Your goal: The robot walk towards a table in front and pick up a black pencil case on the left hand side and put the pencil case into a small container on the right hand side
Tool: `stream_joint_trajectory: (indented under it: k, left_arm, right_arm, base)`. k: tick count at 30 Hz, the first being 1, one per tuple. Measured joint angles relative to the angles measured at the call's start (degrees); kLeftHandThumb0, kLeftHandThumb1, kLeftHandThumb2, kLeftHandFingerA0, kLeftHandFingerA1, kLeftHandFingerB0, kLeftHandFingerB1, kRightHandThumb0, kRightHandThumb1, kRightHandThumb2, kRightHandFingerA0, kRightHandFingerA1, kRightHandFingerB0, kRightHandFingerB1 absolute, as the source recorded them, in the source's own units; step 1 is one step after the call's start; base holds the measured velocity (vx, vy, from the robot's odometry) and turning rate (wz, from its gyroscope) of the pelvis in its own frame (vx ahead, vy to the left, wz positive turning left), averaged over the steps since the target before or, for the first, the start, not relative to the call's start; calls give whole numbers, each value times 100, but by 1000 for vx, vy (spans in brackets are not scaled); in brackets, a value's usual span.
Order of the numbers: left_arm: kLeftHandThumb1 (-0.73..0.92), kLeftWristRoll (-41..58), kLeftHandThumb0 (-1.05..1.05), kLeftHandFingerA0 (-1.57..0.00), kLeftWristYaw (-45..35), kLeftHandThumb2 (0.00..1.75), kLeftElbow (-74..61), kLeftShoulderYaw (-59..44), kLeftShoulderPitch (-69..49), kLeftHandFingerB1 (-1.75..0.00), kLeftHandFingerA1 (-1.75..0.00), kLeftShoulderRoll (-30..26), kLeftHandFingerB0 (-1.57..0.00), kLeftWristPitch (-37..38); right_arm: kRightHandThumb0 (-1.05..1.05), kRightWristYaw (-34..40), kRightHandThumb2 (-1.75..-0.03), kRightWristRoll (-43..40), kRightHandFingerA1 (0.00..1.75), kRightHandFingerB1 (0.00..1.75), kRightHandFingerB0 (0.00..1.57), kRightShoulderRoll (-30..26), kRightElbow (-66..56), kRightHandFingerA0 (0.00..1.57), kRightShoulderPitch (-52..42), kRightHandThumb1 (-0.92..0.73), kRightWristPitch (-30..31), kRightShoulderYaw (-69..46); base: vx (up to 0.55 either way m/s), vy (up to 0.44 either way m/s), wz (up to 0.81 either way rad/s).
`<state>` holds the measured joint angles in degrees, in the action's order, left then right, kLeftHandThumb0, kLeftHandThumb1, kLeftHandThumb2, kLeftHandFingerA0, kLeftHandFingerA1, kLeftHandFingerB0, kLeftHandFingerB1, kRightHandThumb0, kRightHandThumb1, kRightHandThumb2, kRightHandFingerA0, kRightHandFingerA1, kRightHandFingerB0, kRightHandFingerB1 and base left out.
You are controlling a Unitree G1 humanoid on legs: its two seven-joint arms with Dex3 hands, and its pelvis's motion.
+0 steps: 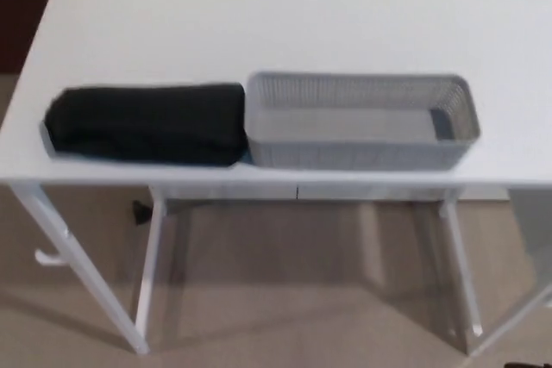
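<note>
**Pencil case and basket sit end to end at the table's near edge**

A black pencil case [147, 124] lies lengthwise on a white table [259, 15], seen from above in the head view. It rests close to the near edge, toward the table's left end. The case looks soft and rounded, and somewhat shorter than the grey mesh basket [362, 155] standing to its right along the same edge. The right end of the case meets the left end of the basket. The blur makes it hard to say whether the 2 are touching or just beside each other.

The case is on the tabletop, outside the basket. The basket is a long, shallow tray with open-weave walls. Nothing can be made out inside it except a darker patch [441, 123] at its right end, too blurred to identify.

Neither the robot's left hand nor its right hand shows in the picture, so the state of each cannot be told.

Below the tabletop, white legs [148, 273] run down to a beige floor [302, 308]. A small white hook-like piece [47, 256] juts from the outer left leg. A small dark object [138, 210] sits in the shadow under the table near the inner left leg. A dark brown surface [21, 6] fills the upper left corner beyond the table.
</note>
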<state>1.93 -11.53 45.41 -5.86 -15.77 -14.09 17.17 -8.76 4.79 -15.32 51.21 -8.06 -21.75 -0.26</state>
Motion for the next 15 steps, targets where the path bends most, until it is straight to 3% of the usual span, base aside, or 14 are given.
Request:
stream_joint_trajectory:
  k: [6,15]
  left_arm:
    - [66,-3,-39,-29,-5,62,-17,4,-93,-28,-32,-1,-17,-1]
    - [66,0,-40,-29,-31,61,-135,27,-179,-28,-33,40,-17,-11]
  right_arm:
    - [-41,-4,-59,16,43,37,33,1,40,49,-47,-65,0,3]
    - [-38,29,-59,98,44,37,35,-80,56,49,-80,-65,-31,68]
  base:
    - [133,-22,7]
    - [98,-159,2]
